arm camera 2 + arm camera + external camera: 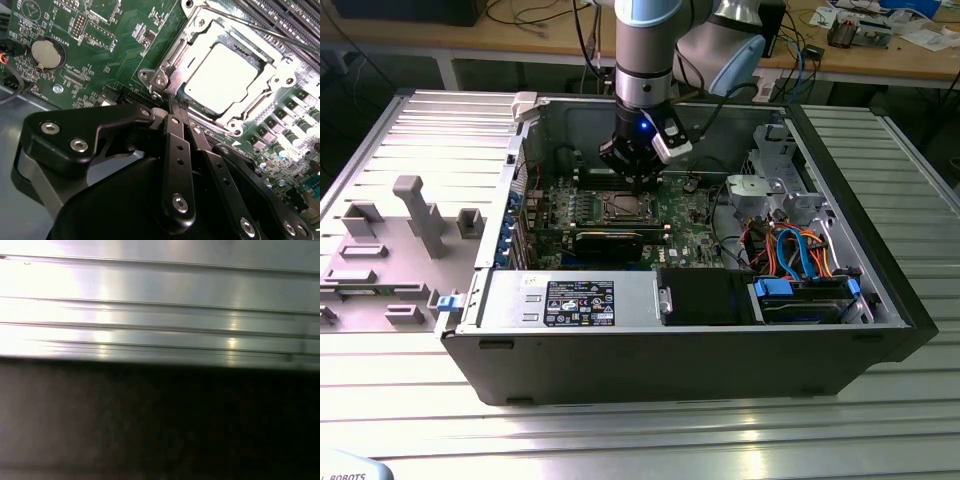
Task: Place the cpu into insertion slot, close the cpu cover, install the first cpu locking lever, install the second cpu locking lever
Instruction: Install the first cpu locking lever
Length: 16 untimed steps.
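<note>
The hand (172,107), fingers pinched narrow, hangs just beside the insertion slot (165,75); the cpu (222,75) sits inside it, the cpu cover (272,82) closed over it

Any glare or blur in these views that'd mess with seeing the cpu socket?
Second wrist view: the cpu top is blown out nearly white by glare, the cpu cover frame also shines, and the gripper looms dark in front. First wrist view: soft, with bright streaks on ribbed metal over a dark band. Exterior view: evenly lit, glare on the table.
</note>
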Available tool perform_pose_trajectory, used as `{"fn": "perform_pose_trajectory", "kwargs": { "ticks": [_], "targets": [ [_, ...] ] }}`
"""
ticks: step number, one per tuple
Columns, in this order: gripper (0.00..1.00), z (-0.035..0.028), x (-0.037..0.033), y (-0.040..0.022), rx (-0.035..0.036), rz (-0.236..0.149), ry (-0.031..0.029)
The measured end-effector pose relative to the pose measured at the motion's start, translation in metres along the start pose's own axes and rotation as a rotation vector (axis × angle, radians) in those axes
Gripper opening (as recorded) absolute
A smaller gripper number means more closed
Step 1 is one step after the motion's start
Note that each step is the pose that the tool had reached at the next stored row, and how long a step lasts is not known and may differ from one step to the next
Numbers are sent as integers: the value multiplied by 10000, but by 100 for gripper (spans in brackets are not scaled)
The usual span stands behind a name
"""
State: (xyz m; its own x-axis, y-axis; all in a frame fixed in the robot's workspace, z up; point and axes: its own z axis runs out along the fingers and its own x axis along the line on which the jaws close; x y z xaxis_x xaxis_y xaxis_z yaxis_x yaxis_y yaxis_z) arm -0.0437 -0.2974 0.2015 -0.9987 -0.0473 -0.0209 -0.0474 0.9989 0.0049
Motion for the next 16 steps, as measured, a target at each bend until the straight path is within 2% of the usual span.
{"fn": "perform_pose_trajectory", "kwargs": {
  "ticks": [1, 3, 6, 9, 13, 16],
  "targets": [
    [11, 7, -1, 2, 17, -2, 2],
    [11, 9, 0, 1, 6, -2, 1],
    [11, 10, 0, 3, -96, 2, -6],
    [11, 1, -1, 5, -160, 4, -16],
    [11, -94, -3, 5, -151, 3, -10],
    [11, -105, -3, -3, -150, 0, -9]
  ]
}}
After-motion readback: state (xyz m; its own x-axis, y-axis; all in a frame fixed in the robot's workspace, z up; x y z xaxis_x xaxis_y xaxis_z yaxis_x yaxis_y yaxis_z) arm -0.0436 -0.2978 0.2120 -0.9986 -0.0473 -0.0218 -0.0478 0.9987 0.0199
